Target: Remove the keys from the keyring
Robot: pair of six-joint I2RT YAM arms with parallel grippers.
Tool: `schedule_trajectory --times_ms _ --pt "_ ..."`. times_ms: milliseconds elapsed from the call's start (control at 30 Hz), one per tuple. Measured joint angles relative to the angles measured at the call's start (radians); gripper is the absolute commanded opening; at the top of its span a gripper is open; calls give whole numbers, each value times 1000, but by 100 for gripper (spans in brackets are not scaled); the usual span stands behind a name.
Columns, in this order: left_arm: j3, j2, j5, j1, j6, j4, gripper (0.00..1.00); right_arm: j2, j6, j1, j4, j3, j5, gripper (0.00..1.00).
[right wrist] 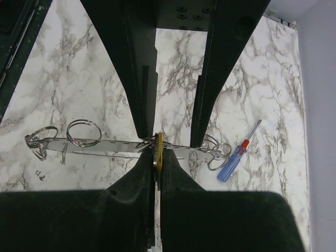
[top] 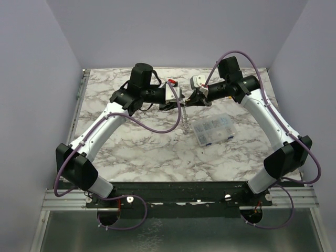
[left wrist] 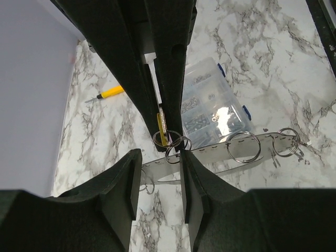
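Looking down from the top camera, two arms reach over the marble table (top: 131, 152) and meet near the back. The left hand (top: 182, 101) and the right hand (top: 192, 100) are tip to tip. The keyring (top: 186, 119) looks like a thin grey strip from up here. It sticks out toward the near side from where the hands meet. One clear box (top: 212, 128) full of small bits sits just beside it on the right.

From the left wrist camera, the keyring is a long flat band of shiny grey metal with a row of little holes. It runs across the tips of the left hand. That hand's two fingers are spread apart and pinch nothing. I count four round wire rings (left wrist: 228, 148) on the band that show well: two small ones near the middle and two bigger ones farther right. The right hand comes in from above, squeezed tight on one small yellow key (left wrist: 162, 125) that sits at the two small rings. One yellow tool (left wrist: 109, 93) lies far back by the wall.

From the right wrist camera, the key is a thin yellow-tan sliver pinched between the right hand's two fingers, right at the band. Rings sit near both ends of the band. One blue-and-red screwdriver (right wrist: 237, 158) lies on the table near the band's right end.
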Motion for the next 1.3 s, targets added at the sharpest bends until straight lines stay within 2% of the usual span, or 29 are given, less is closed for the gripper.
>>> schedule_trajectory --times_ms 100,200,367,433,867,1100,1300 --pt "9 10 0 -2 9 -12 38 0 -14 1 -3 0 3 1" --pt "24 20 0 -6 17 -35 32 0 -22 1 -5 0 5 0" --pt "41 30 1 -13 27 -64 12 0 -19 1 -4 0 8 1" --pt "42 31 0 -13 27 -73 0 0 -8 1 -4 0 13 1" --pt "42 23 -27 -12 34 -77 0 -34 109 -40 32 -52 55 1" --pt "15 12 -51 -2 -109 27 0 -36 164 -80 105 -120 49 1" --pt "-52 -11 -69 2 -259 150 0 -48 302 -84 255 -166 26 1"
